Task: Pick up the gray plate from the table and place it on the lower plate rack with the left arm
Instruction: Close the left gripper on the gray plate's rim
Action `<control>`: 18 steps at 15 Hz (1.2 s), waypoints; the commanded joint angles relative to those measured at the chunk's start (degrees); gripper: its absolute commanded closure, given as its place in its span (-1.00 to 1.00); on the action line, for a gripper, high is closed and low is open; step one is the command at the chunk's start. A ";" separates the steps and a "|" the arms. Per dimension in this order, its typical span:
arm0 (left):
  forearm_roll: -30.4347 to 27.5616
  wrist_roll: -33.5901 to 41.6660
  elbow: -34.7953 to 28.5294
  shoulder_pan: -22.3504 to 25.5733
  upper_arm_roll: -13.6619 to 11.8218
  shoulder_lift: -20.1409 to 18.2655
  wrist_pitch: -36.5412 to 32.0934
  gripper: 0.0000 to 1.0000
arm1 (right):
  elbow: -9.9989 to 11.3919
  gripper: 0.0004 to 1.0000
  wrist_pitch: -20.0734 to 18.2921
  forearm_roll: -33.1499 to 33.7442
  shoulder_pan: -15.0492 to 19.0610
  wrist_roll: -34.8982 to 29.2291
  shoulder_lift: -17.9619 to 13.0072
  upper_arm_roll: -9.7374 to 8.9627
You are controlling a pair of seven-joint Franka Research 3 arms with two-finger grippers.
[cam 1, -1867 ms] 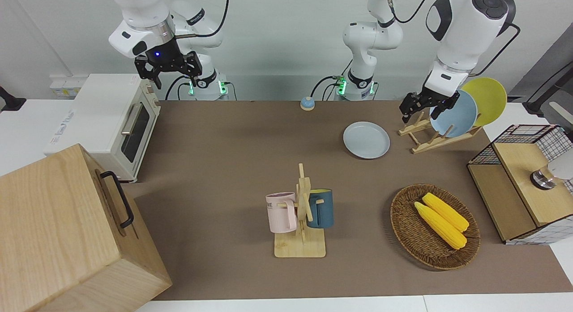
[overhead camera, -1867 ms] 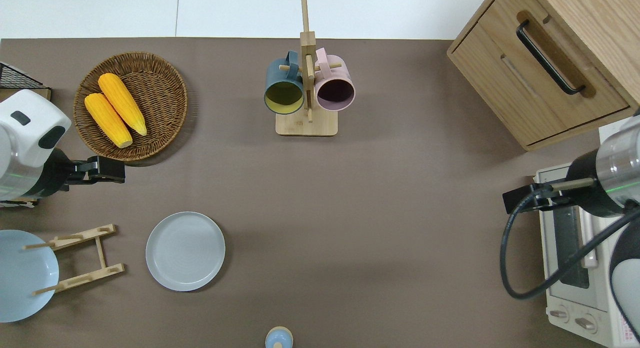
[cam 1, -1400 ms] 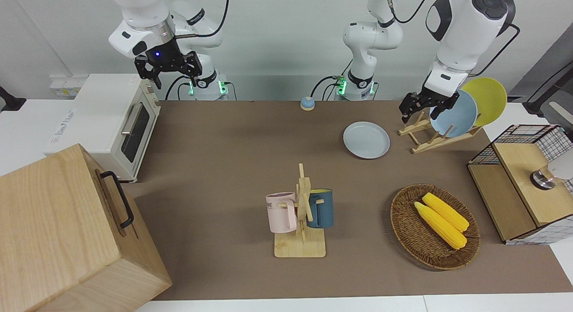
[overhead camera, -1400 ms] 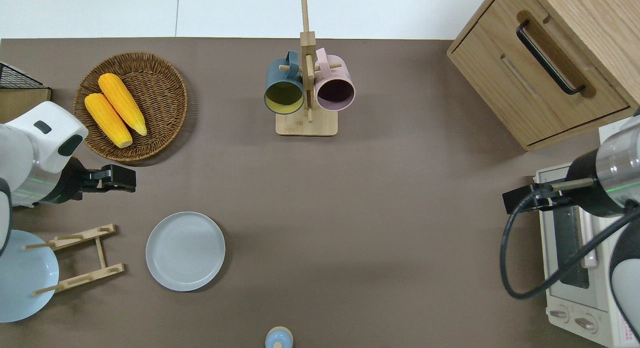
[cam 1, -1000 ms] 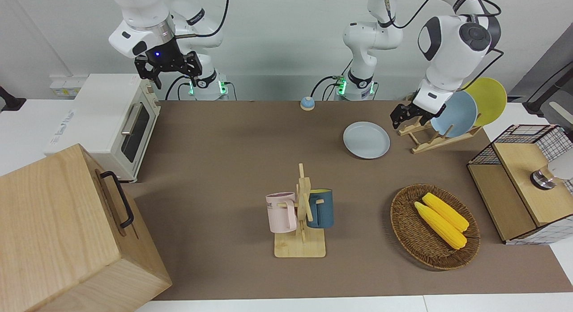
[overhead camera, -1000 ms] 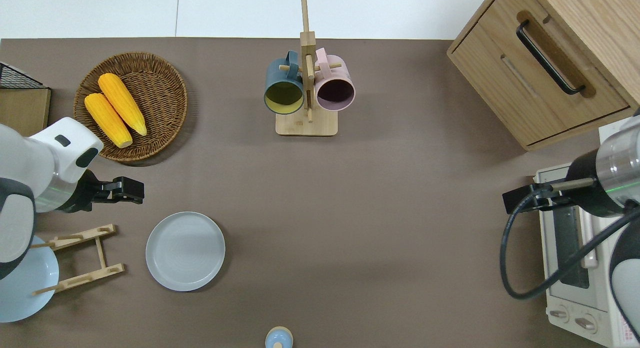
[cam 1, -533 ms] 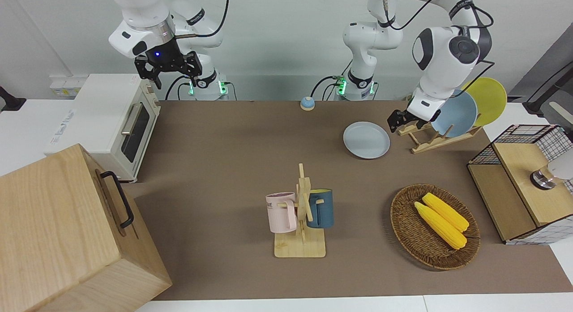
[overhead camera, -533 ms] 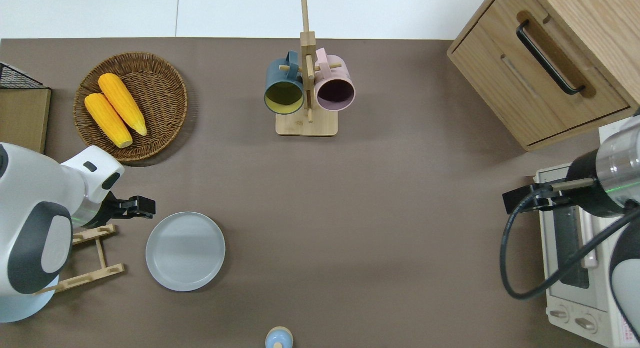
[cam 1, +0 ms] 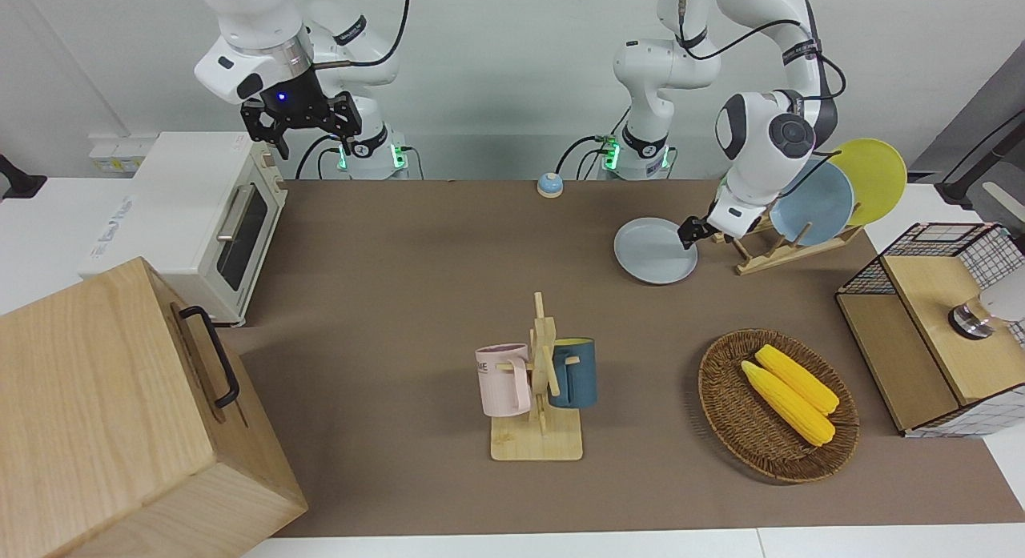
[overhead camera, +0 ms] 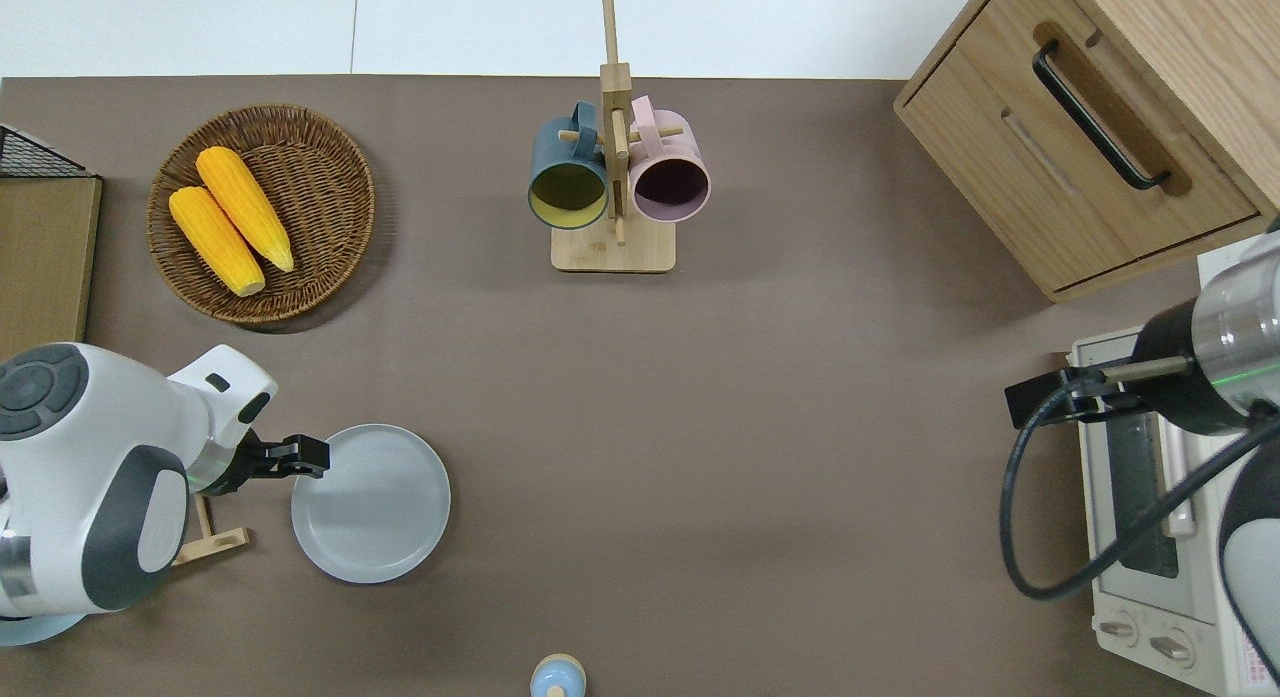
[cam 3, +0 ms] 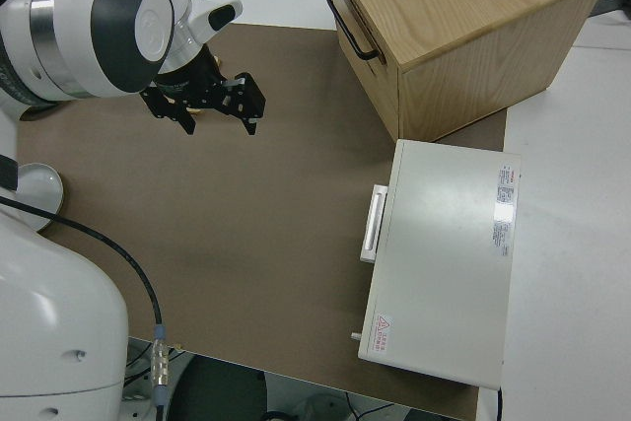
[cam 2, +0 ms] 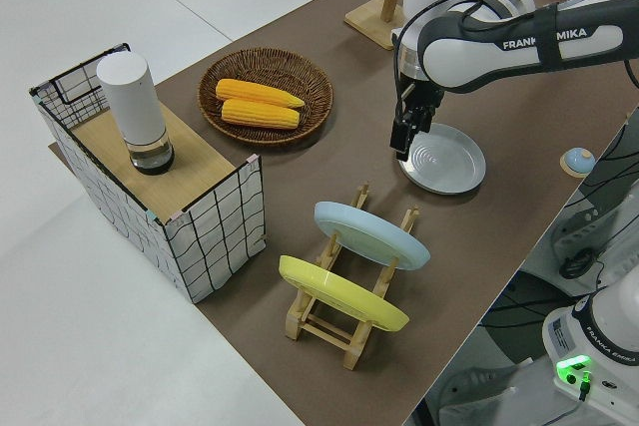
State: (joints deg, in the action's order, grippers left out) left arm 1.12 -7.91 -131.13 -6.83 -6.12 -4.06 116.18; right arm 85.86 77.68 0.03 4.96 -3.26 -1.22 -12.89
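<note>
The gray plate (cam 1: pixel 655 250) lies flat on the brown table (cam 1: pixel 416 302), beside the low end of the plate rack (cam 1: pixel 757 258); it also shows in the overhead view (overhead camera: pixel 371 503) and the left side view (cam 2: pixel 444 159). The slanted wooden rack holds a sky-blue plate (cam 1: pixel 817 202) and a yellow plate (cam 1: pixel 873 178) in its upper slots, and its lower pegs stand bare. My left gripper (overhead camera: pixel 310 457) is still above the gray plate's rim on the rack's side, also seen in the front view (cam 1: pixel 689 236). My right gripper (cam 3: pixel 215 115) is parked, open and empty.
A wicker basket (cam 1: pixel 725 430) with two corn cobs and a wire-and-wood box (cam 1: pixel 933 334) stand farther from the robots than the rack. A mug stand (cam 1: pixel 538 398) is mid-table. A small blue bell (cam 1: pixel 549 185), a toaster oven (cam 1: pixel 200 214) and a wooden cabinet (cam 1: pixel 120 414) are also here.
My left arm has swung down from over the rack and basket's edge toward the gray plate, and its gripper is now above the plate's rim. The plate and the right arm have not moved.
</note>
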 commanded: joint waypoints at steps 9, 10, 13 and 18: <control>0.91 0.35 -3.52 0.59 -0.30 4.67 3.36 -0.18 | -0.35 -0.97 -0.87 -0.20 0.76 0.19 -0.27 -0.38; 0.91 0.35 -3.52 1.12 -0.30 5.11 3.70 0.08 | -0.35 -0.98 -0.87 -0.20 0.76 0.19 -0.27 -0.38; 0.91 0.35 -3.52 1.38 -0.30 5.38 4.23 0.56 | -0.35 -0.97 -0.87 -0.20 0.85 0.19 -0.27 -0.38; 0.82 0.26 -3.52 1.38 -0.30 5.38 4.32 1.00 | -0.35 -0.97 -0.87 -0.20 0.85 0.19 -0.27 -0.38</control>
State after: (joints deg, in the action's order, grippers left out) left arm 1.14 -7.69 -133.90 -5.62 -6.34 1.53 119.30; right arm 85.86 77.68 0.03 4.96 -3.26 -1.22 -12.89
